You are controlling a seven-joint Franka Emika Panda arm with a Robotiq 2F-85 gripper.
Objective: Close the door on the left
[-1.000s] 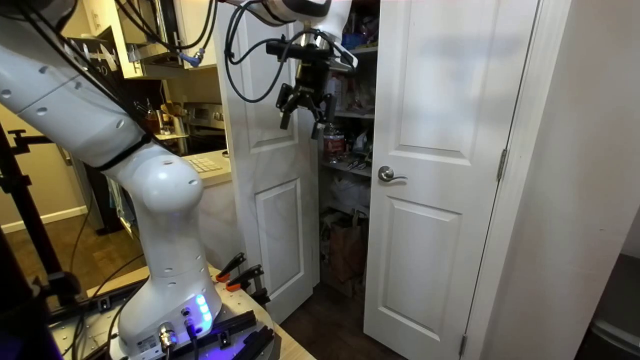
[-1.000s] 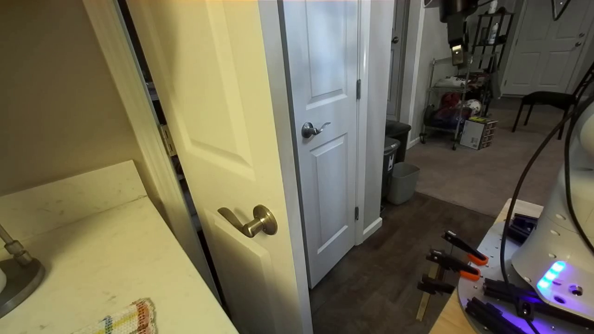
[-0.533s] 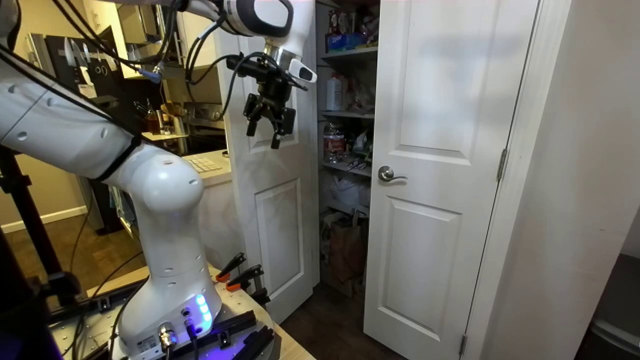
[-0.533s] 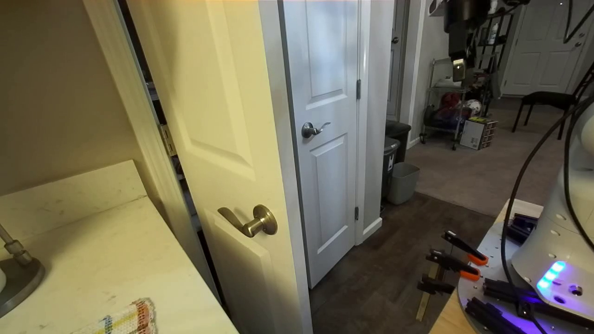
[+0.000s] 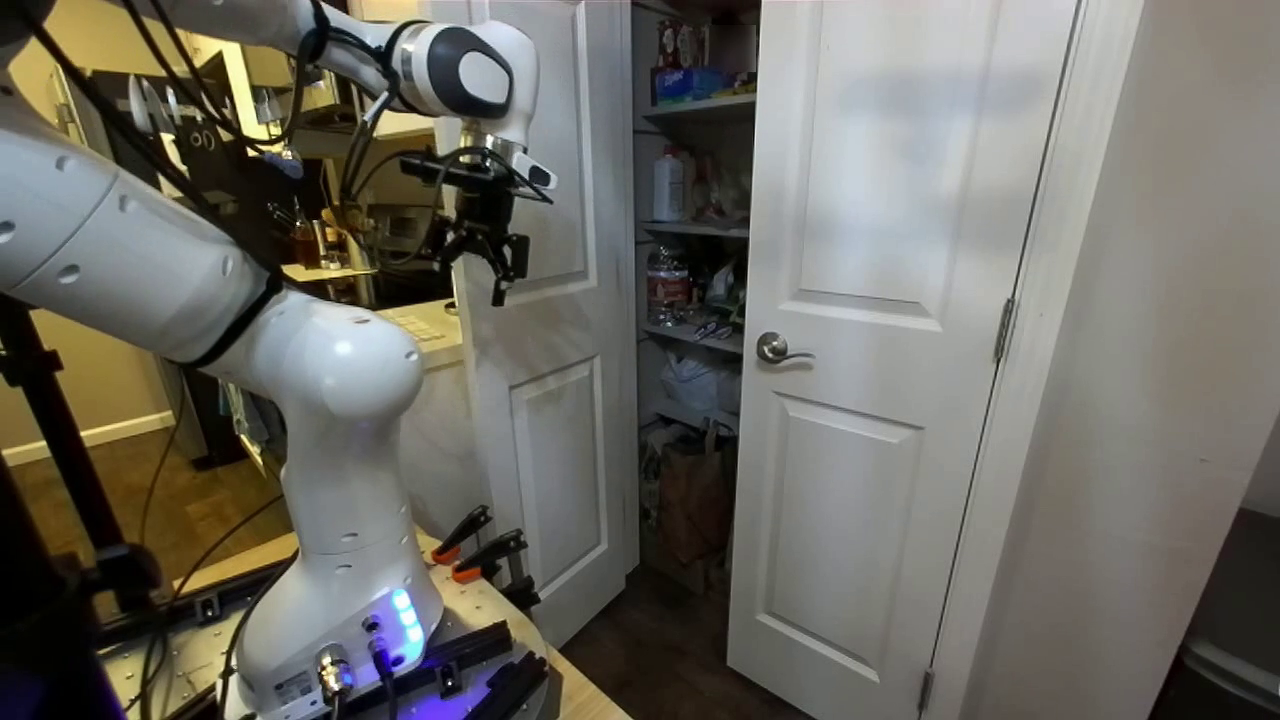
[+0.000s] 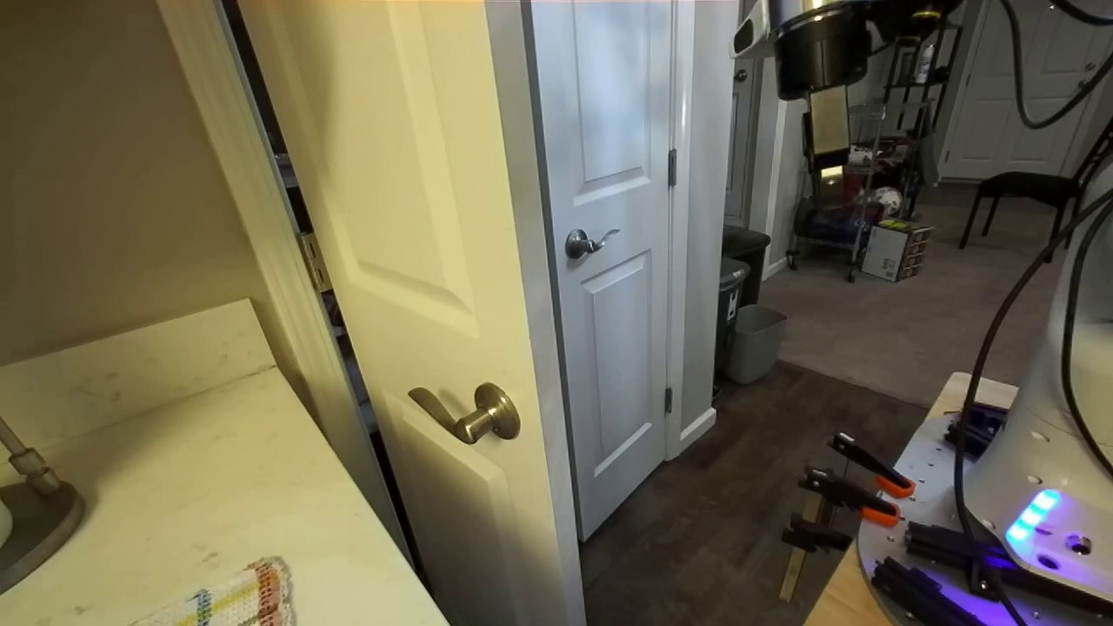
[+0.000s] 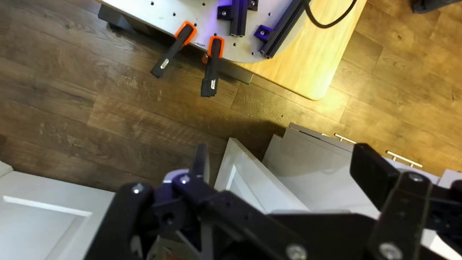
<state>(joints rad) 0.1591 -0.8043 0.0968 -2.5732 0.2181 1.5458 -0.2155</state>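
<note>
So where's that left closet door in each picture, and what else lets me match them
In an exterior view, the door is just left of centre.
In an exterior view, the door stands large left of centre, lit yellow.
In the wrist view, the door is just below centre, partly hidden by the hand.
Shared landmark: the orange-and-black clamps, visible in all three.

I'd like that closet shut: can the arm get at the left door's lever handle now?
Probably not directly: the lever handle faces the countertop, while the gripper seems to hang on the opposite side of the left door, leaving the door itself in the way.
</note>
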